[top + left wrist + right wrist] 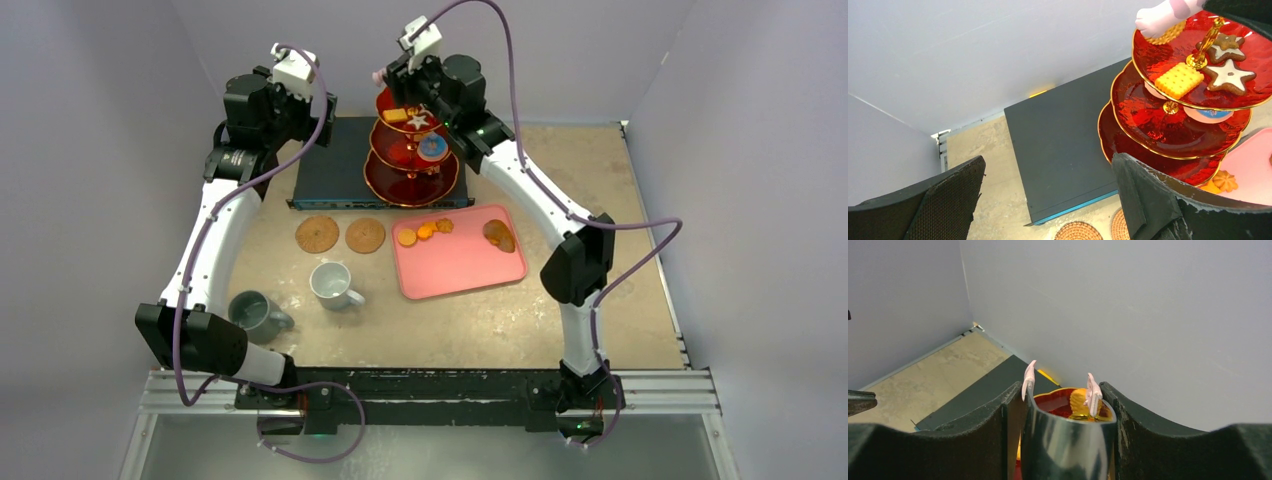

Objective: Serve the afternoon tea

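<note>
Upper centre of the top view: the tiered stand stands at the right end of the flat box. Below it lies the tray. Left of that are two coasters side by side. Lower left are the nearer-centre mug and the outer mug.

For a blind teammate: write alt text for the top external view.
The right gripper reaches over the top tier of a red three-tier stand of toy pastries, standing on a dark box. The left gripper hangs open beside it. Nearer: two cork coasters, a white mug, a grey mug and a pink tray with more pastries.
</note>
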{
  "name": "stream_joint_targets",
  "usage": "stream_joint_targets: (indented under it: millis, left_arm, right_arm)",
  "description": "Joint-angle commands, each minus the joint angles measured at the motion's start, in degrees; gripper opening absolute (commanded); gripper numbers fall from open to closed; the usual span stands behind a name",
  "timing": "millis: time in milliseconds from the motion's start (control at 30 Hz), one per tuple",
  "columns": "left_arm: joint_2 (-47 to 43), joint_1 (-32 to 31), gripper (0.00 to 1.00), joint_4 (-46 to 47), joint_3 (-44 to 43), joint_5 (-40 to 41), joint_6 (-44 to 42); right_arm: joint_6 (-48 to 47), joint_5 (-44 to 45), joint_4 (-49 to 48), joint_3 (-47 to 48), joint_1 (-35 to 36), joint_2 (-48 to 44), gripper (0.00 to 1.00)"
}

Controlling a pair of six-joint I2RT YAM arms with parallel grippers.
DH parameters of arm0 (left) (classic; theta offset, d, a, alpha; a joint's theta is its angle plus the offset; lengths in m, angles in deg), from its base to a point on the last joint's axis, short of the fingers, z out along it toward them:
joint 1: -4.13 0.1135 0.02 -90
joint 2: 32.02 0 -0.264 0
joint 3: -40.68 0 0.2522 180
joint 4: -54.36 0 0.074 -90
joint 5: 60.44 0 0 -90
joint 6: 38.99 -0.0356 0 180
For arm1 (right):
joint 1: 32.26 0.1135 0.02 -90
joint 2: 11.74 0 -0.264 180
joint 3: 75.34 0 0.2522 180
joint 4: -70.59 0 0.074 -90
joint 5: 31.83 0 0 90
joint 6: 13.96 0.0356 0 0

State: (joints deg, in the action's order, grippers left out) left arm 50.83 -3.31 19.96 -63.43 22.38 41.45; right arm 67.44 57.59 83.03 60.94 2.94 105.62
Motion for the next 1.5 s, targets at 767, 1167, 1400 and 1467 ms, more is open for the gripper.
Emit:
stream_joint_targets:
  millis: [767, 1167, 1400, 1467]
  left_arm:
    - [-1.81, 0.65, 0.99, 1.83, -1.7, 0.09, 0.73]
    - [-2.45, 0.64, 0.99, 1.41, -1.19, -0.12, 0.76]
    - [-2.6, 0.61, 0.99, 1.12, -1.06, 0.05, 0.45]
    - [-2.61, 0.64, 0.99, 1.12, -1.06, 0.06, 0.42]
  right_arm:
    - [0.37, 0.3, -7.61, -24.83, 2.62, -27.53, 0.53]
    - [8.02, 1.16, -12.06, -61.34, 3.72, -43.42, 0.54]
    - [11.52, -0.34, -19.12, -70.55, 6.19, -42.17, 0.54]
    - [11.44, -1.01, -21.57, -71.71, 7.1, -40.53, 0.54]
